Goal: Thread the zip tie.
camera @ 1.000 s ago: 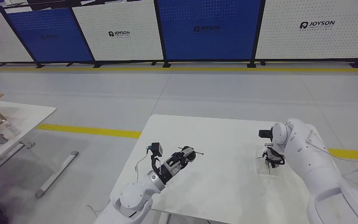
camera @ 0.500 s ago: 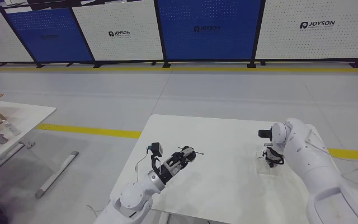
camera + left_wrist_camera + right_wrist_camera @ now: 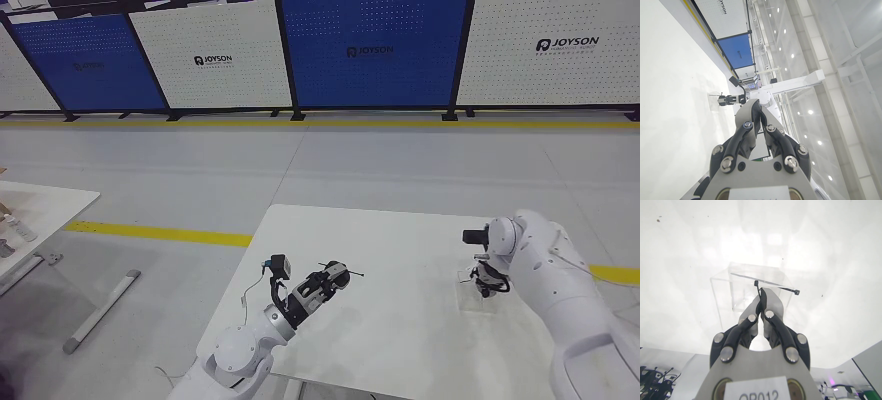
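A white table [image 3: 400, 235] is standing on grey, yellow-lined floor [image 3: 300, 160] before blue and white panels [image 3: 375, 50]. The right gripper [image 3: 762, 294] is pinching a zip tie [image 3: 756, 282] above a clear box [image 3: 723, 298]; the left gripper [image 3: 758, 111] is hovering, jaws pressed together.

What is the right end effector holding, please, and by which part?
The right end effector pinches a black zip tie by its strap, with the head poking out just beyond the closed tips.
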Motion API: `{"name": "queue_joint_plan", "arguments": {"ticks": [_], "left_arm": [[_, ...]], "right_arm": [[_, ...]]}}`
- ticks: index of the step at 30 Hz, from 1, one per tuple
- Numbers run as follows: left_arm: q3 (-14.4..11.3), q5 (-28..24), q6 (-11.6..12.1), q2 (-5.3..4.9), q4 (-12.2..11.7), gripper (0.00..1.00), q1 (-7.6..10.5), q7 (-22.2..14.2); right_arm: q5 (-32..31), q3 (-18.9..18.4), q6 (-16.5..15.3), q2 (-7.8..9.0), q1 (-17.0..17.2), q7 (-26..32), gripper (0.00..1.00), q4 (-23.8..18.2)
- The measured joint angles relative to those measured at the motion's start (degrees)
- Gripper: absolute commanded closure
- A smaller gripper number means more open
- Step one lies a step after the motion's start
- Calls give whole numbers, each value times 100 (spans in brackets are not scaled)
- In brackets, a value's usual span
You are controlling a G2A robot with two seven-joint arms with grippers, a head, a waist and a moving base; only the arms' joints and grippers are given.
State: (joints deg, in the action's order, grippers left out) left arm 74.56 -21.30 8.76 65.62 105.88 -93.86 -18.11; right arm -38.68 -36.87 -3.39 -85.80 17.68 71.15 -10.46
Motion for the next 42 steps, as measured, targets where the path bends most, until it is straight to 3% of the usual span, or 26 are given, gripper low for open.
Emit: {"name": "queue_joint_plan", "arguments": {"ticks": [10,19,23,30,42], "left_arm": [[0,0,0,0,0,100,0,0],[0,0,0,0,0,100,0,0],[0,0,0,0,0,100,0,0],[0,0,0,0,0,100,0,0],[0,0,0,0,0,100,0,0]], "right_arm": [[237,-194,-852,162,-69,-26,100,174],[591,-467,-1611,426,-130,-594,100,319],[733,-562,-1611,559,-42,-628,100,24],[1062,-816,-1609,960,298,-390,100,-896],[1090,-836,-1607,981,317,-367,100,-940]]}}
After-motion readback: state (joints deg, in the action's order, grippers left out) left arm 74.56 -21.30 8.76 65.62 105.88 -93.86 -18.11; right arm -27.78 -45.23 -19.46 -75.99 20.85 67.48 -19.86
